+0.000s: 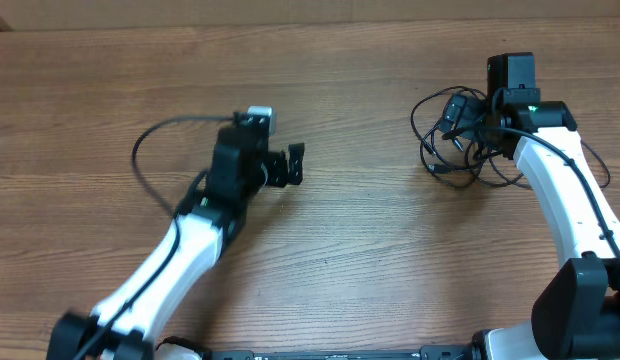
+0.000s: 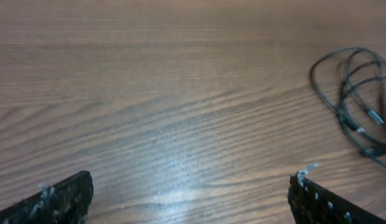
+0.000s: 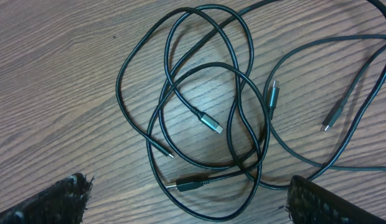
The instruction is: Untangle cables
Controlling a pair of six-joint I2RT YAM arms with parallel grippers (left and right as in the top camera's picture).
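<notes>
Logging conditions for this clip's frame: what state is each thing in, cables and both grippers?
cables: tangled in overlapping loops, lying on the table, plug ends loose, not gripped.
left gripper: open, empty, over bare table, apart from the cables.
right gripper: open, empty, above the bunch of cables.

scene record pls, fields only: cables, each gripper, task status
cables: one bunch of overlapping black loops, several loose plug ends, lying on the table
right gripper: open, above the bunch, holding nothing
left gripper: open, over bare wood, holding nothing; cables at the right edge of its view
status: tangled, no cable separated yet
</notes>
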